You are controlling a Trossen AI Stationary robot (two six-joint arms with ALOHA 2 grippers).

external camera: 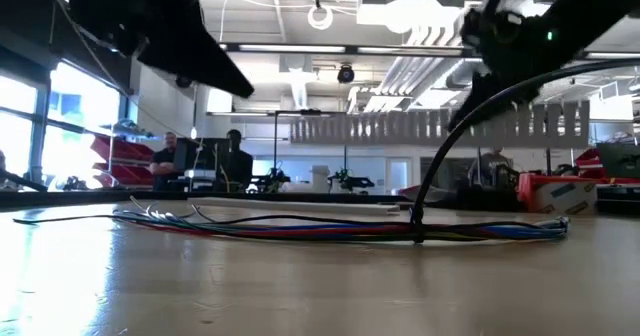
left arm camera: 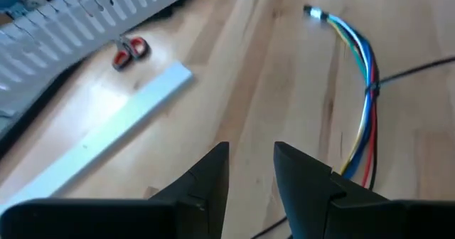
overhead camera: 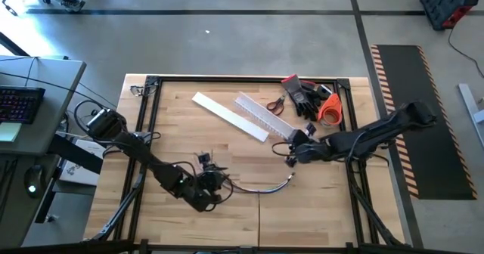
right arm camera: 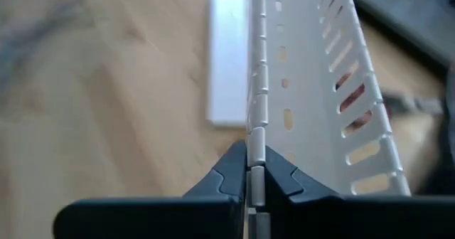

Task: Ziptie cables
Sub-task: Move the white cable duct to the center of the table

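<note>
The cables [left arm camera: 366, 82] lay limp and light on the tabletop [overhead camera: 227, 144], best taken near their zip tie [left arm camera: 372, 87], while my right gripper [right arm camera: 254, 169] pinched the slotted channel [right arm camera: 313, 89] and my left gripper [left arm camera: 250, 169] stood slightly open.

Honestly we can't make out much of the left pincer [overhead camera: 215, 187] from above, it's just a dark clump with the cables [overhead camera: 261, 186] running into it, so whether it touches them we can't tell. In the low view both arms get chopped off by the top edge, and the people [external camera: 200, 161] in the room behind are too small and dark to read. The right wrist view is blurry all round: the slotted channel [right arm camera: 313, 89] runs off the top edge and whatever red thing shows through its slots is unidentifiable. In the left wrist view, the near end of the cables disappears behind the fingers [left arm camera: 302, 175].
</note>
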